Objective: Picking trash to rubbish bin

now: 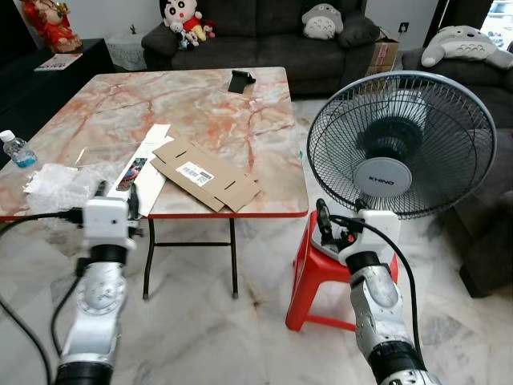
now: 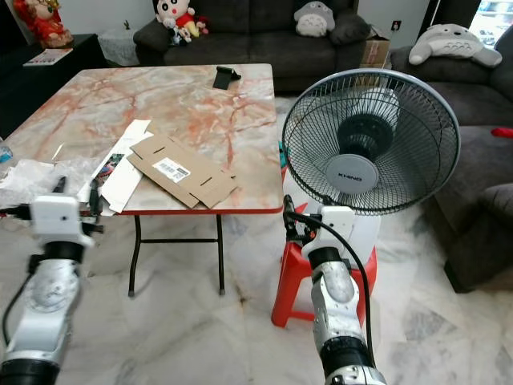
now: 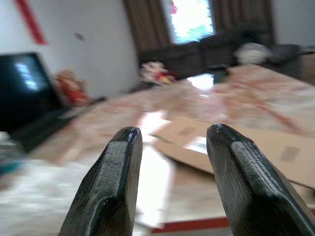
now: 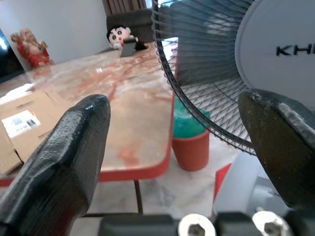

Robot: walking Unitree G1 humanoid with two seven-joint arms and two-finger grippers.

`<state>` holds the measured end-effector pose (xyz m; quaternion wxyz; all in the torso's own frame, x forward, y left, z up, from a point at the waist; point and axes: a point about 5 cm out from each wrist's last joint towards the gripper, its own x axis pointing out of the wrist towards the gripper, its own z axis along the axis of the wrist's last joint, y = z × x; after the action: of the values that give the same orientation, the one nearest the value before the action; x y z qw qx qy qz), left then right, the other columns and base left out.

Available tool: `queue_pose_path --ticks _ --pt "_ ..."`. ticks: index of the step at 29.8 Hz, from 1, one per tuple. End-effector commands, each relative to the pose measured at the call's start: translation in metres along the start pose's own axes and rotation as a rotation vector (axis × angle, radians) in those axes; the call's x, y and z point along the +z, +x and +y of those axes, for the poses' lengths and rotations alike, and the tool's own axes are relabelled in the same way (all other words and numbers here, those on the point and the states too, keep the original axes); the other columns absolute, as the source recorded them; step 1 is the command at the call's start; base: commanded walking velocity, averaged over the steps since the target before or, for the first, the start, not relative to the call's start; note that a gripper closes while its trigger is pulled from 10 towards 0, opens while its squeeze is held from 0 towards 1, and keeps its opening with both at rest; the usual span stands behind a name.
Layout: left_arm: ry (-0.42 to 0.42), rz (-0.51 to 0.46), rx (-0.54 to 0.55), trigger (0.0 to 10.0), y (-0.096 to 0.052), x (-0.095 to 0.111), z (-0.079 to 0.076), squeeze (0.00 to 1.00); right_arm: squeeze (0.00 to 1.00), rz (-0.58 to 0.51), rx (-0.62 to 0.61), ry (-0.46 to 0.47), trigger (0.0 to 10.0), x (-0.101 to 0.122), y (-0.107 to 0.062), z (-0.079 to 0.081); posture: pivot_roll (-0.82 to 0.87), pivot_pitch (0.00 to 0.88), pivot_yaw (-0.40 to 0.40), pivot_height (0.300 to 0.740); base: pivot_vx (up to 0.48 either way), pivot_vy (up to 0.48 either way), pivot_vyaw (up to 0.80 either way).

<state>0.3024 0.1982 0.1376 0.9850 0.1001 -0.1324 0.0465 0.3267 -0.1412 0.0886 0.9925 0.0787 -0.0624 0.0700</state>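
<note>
From my head camera, the cardboard [image 1: 205,175] and papers [image 1: 143,170] lie at the bench [image 1: 264,120] edge, two o'clock of my left pincer [image 1: 112,195]. Left wrist: fingers [image 3: 106,184] parted, empty; I should advance low. Right wrist: right pincer [image 4: 177,162] wide open beside the fan [image 4: 231,73].

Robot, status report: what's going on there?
Left gripper and right gripper open, empty. Cardboard flat on table. Fan beside right arm.

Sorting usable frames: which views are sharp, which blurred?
Eye views: sharp, evenly lit, label on the flattened cardboard visible. Left wrist view: table soft, window glaring, left gripper fingers crisp. Right wrist view: right gripper fingers sharp, fan clear.
</note>
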Motion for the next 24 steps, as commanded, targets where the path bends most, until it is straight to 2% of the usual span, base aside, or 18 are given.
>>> queue_pose_path --ticks 1,2,5,12,18,24 --pt "-0.019 0.032 -0.033 10.0 0.005 -0.002 -0.006 0.0 0.0 0.005 0.025 0.011 10.0 0.002 0.007 0.009 0.0 0.0 0.088 0.74 0.0 0.0 0.0" --pt "-0.04 0.07 -0.056 10.0 0.01 -0.008 -0.015 0.0 0.0 0.012 0.055 0.011 10.0 0.002 0.011 0.018 0.0 0.0 0.084 0.74 0.0 0.0 0.0" --pt "-0.076 0.104 -0.058 10.0 0.013 -0.013 -0.023 0.0 0.0 0.026 0.071 0.014 10.0 0.001 0.014 0.025 -0.01 0.0 0.081 0.74 0.0 0.0 0.0" --pt "-0.126 0.129 -0.089 10.0 0.007 -0.016 -0.041 0.0 0.0 0.042 0.092 0.024 10.0 0.0 0.016 0.033 0.0 0.0 0.052 0.74 0.0 0.049 0.0" --pt "-0.136 0.135 -0.078 10.0 0.004 -0.018 -0.043 0.0 0.0 0.058 0.102 0.022 10.0 -0.004 0.013 0.032 0.01 0.0 0.041 0.74 0.0 0.437 0.0" --pt "-0.13 0.115 -0.075 10.0 0.008 -0.011 -0.04 0.0 0.0 0.052 0.094 0.029 10.0 -0.004 0.013 0.032 0.0 0.0 0.046 0.74 0.0 0.48 0.0"
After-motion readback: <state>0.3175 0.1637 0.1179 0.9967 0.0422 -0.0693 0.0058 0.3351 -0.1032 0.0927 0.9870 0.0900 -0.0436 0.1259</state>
